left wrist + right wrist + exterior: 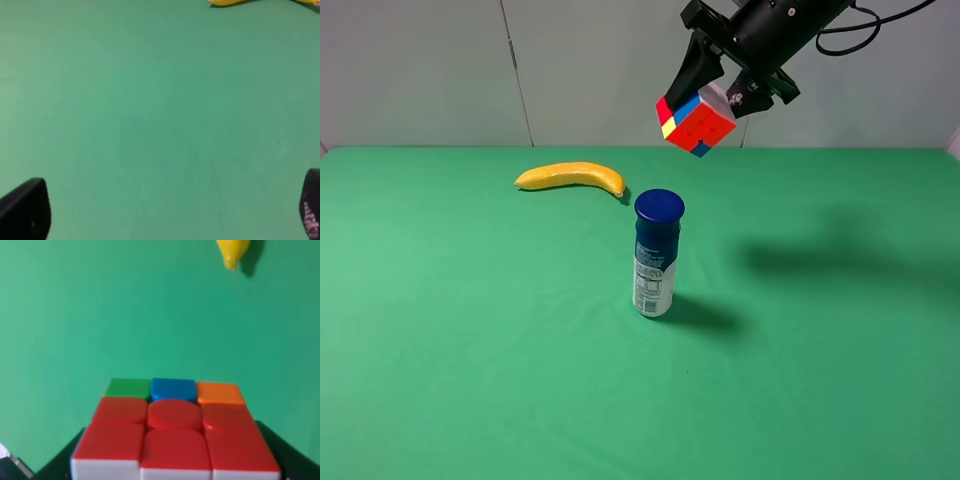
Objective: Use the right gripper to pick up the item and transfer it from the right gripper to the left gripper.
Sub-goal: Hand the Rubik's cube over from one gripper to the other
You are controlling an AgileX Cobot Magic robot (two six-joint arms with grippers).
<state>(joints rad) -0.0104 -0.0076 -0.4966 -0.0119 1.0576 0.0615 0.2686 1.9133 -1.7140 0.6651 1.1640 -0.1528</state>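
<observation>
The green worktop (440, 350) fills most of my high view, with a pale panelled wall (420, 70) behind its far edge. My right gripper (712, 100) hangs high over the far edge, right of the middle, with its jaws closed on the puzzle cube (698, 125). The cube is pinched on two opposite sides and tilted, well off the surface. In the right wrist view its mostly red face (175, 435) points toward the camera. My left gripper (167, 215) is spread wide. I see only its fingertips (25, 212) at opposite sides of the left wrist view, with plain green cloth between them. A blue-capped bottle (657, 260) stands upright at the middle of the worktop. A banana (570, 177) lies toward the far edge, left of the bottle and apart from it. The near half and both side stretches read as open green.
</observation>
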